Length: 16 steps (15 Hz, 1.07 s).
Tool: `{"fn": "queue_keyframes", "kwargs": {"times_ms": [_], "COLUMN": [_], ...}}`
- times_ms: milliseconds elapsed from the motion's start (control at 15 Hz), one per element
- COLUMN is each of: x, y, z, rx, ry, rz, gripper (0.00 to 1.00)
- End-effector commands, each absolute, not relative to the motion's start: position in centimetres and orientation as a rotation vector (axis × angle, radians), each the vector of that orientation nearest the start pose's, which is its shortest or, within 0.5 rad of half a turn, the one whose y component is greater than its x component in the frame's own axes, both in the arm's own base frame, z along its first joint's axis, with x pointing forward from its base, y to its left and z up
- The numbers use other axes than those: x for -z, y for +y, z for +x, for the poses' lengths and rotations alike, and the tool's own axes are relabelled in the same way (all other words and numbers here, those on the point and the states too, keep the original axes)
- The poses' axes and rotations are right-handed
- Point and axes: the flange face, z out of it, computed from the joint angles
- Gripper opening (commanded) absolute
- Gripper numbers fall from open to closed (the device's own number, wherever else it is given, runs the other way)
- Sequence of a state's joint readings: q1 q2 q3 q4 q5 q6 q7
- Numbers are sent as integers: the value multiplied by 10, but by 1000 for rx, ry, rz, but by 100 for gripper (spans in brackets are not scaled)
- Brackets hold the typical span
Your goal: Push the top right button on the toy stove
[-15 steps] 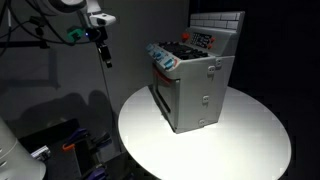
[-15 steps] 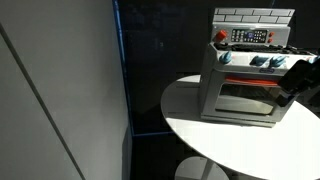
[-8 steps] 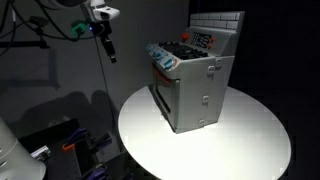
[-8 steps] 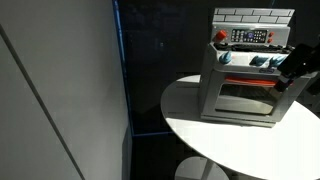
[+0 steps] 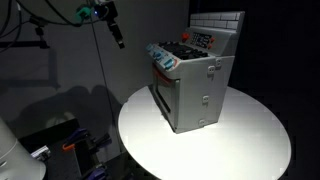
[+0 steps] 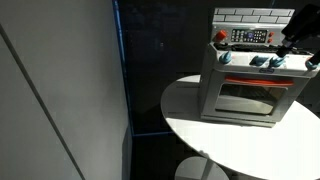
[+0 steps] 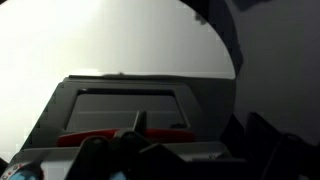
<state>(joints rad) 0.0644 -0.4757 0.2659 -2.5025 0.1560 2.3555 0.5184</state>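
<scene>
The gripper (image 5: 118, 33) hangs high and tilted, with nothing between its jaws that I can see. It is too small and dark in both exterior views to tell whether the jaws are apart or together. The wrist view doesn't settle it either, showing only dark shapes along its lower edge.

Below the jaws and off ahead of them, well apart, is the stove (image 5: 195, 80). The wrist view looks down on its oven door (image 7: 125, 108), so the stove's front faces the jaws. I'd guess the height is deliberate. It would let the gripper pass over the cooktop (image 5: 178, 50) without catching the knobs and come down on the buttons from above.

Those buttons are beyond the cooktop, on a dark control strip (image 6: 250, 36) across the tiled back panel (image 5: 218, 20). That puts them on the far side of the stove from the jaws. In an exterior view the gripper (image 6: 294, 32) appears level with that strip at its right end, which fits lining up on the top right button. I can't make out single buttons at this size, though, and nothing is being touched.

The stove stands upright near the far edge of the round white table (image 5: 240, 150), with bare tabletop on the jaws' side.
</scene>
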Motion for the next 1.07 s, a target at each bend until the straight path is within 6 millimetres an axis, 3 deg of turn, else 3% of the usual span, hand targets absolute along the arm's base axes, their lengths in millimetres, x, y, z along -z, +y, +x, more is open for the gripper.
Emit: {"fn": "queue_keyframes", "kwargs": {"times_ms": [0,400,1000], "x": [-502,-519,-538], "y": [126,88,43], "z": [417,437,448], "rx": [514,632,739], "ry": [573,761,927], "rz": [-2939,-2965,-3001], "gripper": [100,100,100]}}
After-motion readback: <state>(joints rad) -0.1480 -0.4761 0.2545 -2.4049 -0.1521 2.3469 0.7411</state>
